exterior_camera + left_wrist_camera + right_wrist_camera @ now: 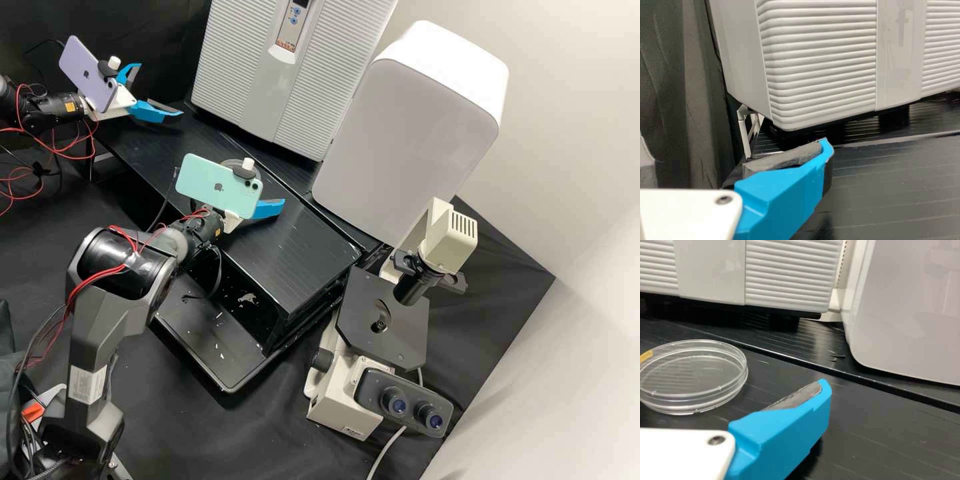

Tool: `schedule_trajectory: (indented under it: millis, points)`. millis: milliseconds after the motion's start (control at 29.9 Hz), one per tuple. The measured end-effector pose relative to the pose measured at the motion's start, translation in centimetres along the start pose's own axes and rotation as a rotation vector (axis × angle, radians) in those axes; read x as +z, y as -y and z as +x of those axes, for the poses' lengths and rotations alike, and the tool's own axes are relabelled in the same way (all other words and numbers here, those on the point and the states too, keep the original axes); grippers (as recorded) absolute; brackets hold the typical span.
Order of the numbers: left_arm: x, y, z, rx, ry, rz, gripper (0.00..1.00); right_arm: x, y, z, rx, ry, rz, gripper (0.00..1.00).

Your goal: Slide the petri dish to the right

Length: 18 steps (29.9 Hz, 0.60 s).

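Observation:
The clear round petri dish lies flat on the black ribbed platform, just beside my right gripper's blue finger. The finger's grey pad is bare and a small gap separates it from the dish. In the high view the dish's rim peeks over the mint phone mounted on the right arm. My right gripper is open and holds nothing. My left gripper hovers open at the platform's far left end, near the ribbed white appliance, with its blue finger bare.
A ribbed white appliance and a smooth white box stand along the platform's back and right end. A microscope sits on the black cloth to the right. An open black tray lies below the platform's front.

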Motion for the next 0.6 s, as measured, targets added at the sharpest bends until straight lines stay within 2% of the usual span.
schedule_trajectory:
  millis: [368,603]
  points:
    - [0.0,0.0,0.0,0.0,0.0,0.0,1.0,0.8,-0.2,-1.1,0.023,0.012,0.004,1.0]
    - [0.0,0.0,0.0,0.0,0.0,0.0,1.0,0.9,-0.6,-2.1,0.043,0.005,0.006,1.0]
